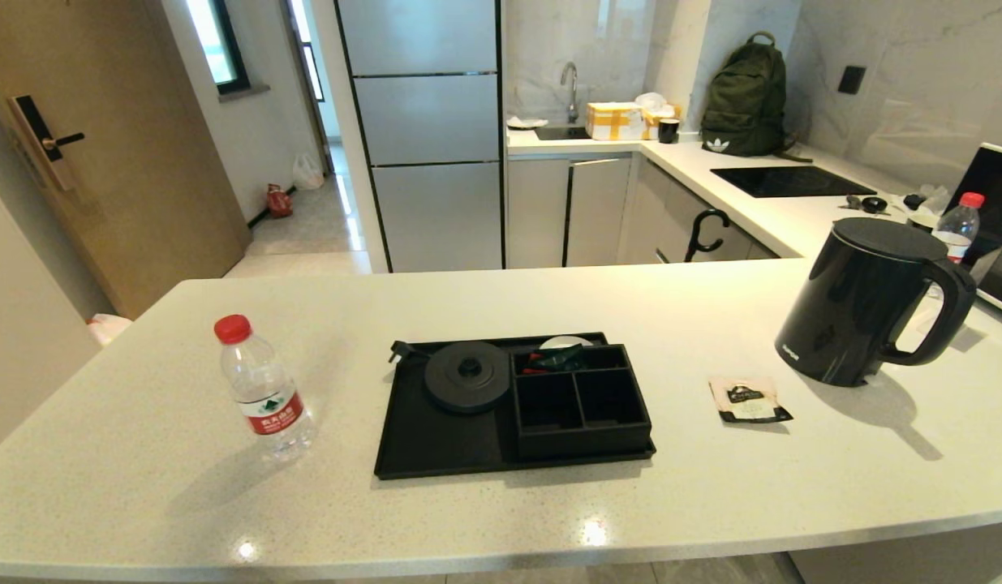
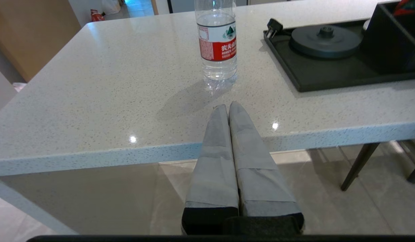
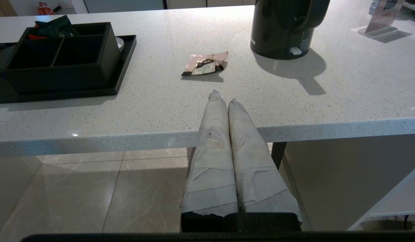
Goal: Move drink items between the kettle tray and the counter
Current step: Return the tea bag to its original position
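Note:
The black kettle tray (image 1: 436, 442) lies mid-counter with its round kettle base (image 1: 466, 376) and compartment box (image 1: 580, 399). Left of it a clear water bottle (image 1: 261, 389) with a red cap stands on the white counter (image 1: 501, 503). A pinkish tea sachet (image 1: 748, 400) lies right of the tray, and the black kettle (image 1: 862, 302) stands further right. Neither arm shows in the head view. My left gripper (image 2: 228, 106) is shut and empty, low at the counter's front edge facing the bottle (image 2: 218, 40). My right gripper (image 3: 224, 97) is shut and empty, facing the sachet (image 3: 204, 64).
A second bottle (image 1: 955, 225) and a microwave (image 1: 999, 227) stand at the far right. Small sachets (image 1: 553, 357) lie in the box's back compartment. Behind are a fridge, a sink and a green backpack (image 1: 744, 97). A dark chair leg (image 2: 358, 164) stands under the counter.

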Controlling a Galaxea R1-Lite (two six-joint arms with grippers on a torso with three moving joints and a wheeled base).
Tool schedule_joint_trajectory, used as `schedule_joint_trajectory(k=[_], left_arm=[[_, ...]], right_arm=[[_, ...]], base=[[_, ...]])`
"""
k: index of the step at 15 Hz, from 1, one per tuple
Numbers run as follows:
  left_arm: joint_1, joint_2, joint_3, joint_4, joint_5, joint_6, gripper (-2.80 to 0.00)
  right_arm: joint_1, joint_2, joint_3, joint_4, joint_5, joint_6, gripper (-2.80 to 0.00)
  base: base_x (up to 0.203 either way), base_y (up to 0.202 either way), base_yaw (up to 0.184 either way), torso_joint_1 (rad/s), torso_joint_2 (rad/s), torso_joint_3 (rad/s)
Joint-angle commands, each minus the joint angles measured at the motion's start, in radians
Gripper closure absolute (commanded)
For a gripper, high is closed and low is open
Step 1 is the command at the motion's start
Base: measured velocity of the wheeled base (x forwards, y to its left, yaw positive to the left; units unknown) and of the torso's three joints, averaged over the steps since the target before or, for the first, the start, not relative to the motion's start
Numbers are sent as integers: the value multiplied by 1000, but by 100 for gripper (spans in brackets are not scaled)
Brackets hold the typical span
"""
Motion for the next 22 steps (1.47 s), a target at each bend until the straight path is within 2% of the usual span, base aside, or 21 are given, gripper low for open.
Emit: schedule_joint_trajectory(k=[1,16,22], left_arm=[[0,1,3,1,0,8,0],[-1,0,3,-4,4,-1,0],[-1,1,3,-4,4,-1,0]], right_arm=[[0,2,2,0,0,0,0],[0,2,2,0,0,-3,0],[0,2,2,4,9,-28,0]], base=[[0,0,0,0,0,0],[0,0,0,0,0,0],[0,0,0,0,0,0]])
